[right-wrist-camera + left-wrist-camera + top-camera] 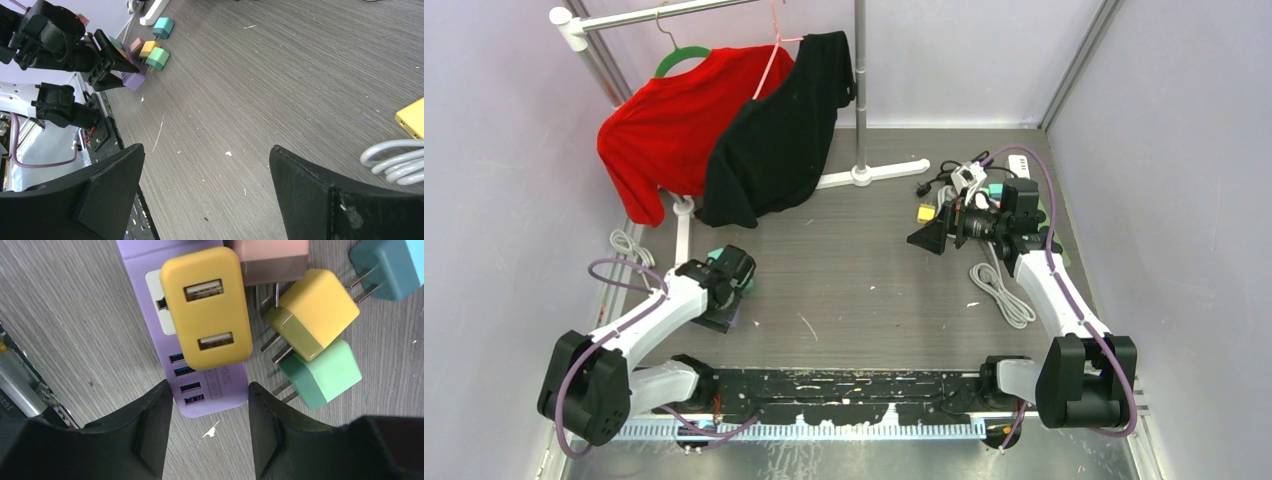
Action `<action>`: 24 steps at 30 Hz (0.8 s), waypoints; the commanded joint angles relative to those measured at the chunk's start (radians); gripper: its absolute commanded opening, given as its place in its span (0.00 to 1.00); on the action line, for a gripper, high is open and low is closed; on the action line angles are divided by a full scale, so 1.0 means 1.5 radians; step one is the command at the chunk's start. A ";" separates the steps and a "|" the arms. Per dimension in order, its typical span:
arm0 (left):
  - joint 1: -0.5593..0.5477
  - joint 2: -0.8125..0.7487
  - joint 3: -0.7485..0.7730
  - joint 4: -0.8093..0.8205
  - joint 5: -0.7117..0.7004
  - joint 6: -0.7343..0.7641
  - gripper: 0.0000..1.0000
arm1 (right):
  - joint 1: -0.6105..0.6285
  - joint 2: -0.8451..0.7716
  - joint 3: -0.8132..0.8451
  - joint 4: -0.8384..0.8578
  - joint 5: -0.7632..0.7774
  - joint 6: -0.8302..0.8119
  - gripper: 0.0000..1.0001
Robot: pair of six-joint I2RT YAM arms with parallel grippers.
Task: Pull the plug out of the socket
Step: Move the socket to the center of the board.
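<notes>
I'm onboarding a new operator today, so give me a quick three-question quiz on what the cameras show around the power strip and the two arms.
1. True or false: the yellow dual-USB charger sits plugged into the purple power strip.
2. Which loose charger lies nearest the left gripper? A red charger, B green charger, C black charger.
3. Short answer: what is the right gripper holding?

Key: 1 true. 2 B. 3 nothing; its jaws are open above bare table.
</notes>
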 commanded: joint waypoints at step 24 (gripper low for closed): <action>-0.337 0.271 0.256 0.073 0.157 -0.166 0.00 | -0.002 -0.008 0.031 0.002 -0.009 -0.009 1.00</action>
